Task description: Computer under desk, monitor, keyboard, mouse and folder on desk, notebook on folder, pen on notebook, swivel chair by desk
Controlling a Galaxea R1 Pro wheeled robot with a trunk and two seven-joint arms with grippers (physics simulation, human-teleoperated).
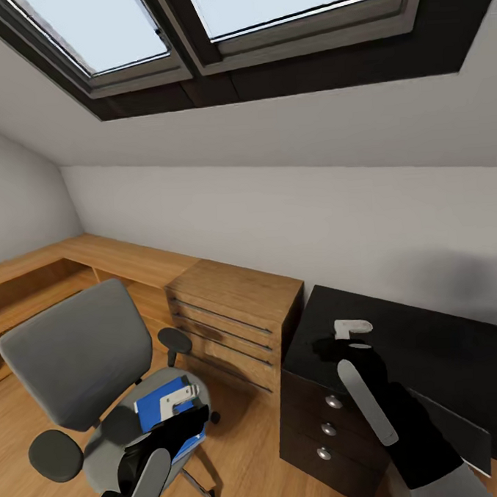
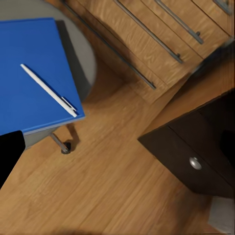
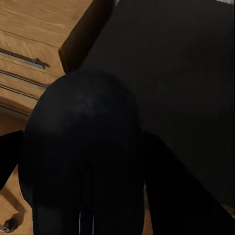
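- My left claw (image 1: pixel 185 393) hovers right over the swivel chair (image 1: pixel 79 362) seat. From the head view I cannot tell how wide its jaws stand, but the left wrist view gives me a dark finger at each side edge, so they stand wide open.
- Just below that claw lies a blue book (image 2: pixel 29 73), flat on the seat with a white pen (image 2: pixel 48 89) across its cover. I take it for the notebook with the folder beneath, since a grey edge peeks out under it, but I cannot be sure.
- The pen's long axis runs diagonally across the cover, clip end toward the corner of the cover that overhangs the seat's front edge.
- My right claw (image 1: pixel 354 329) is out over the black worktop (image 1: pixel 431 340) and holds a dark rounded thing (image 3: pixel 83 152), which I judge to be the mouse; it blocks most of the right wrist view, so its contact with the surface is unclear.
- The stack is on the left claw's side, well apart from the right one, with the wooden drawer unit (image 1: pixel 234 319) between chair and worktop.
- So the left arm is the nearer for the pen or stack, and I would turn the wrist to close across the pen's thin axis.
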